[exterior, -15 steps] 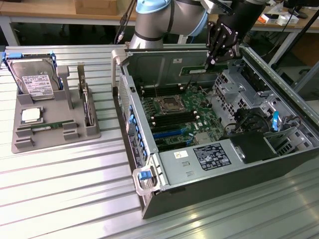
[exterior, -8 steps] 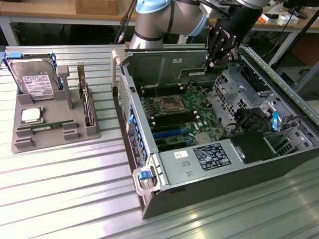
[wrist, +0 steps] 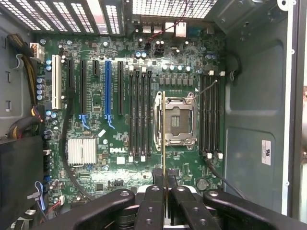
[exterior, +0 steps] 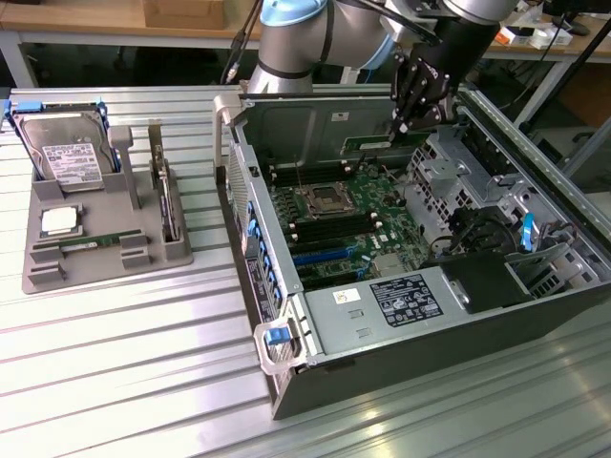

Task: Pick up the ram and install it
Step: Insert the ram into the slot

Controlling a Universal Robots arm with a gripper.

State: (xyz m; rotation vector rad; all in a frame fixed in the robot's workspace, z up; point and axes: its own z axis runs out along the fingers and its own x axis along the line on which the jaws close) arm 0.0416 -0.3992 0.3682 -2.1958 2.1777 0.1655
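I see the open computer case (exterior: 420, 367) lying on its side on the ribbed metal table (exterior: 124, 382), its green motherboard (wrist: 120, 139) facing up, and on the exterior view's left a grey tray (exterior: 105, 262) holding a hard drive (exterior: 69, 153). My gripper (wrist: 164, 188) hangs over the case with its fingers clamped together on the ram (wrist: 163, 134). I see the ram edge-on from the wrist as a thin stick, held above the board and crossing one side of the processor socket (wrist: 176, 120), just beside the black memory slots (wrist: 140, 115).
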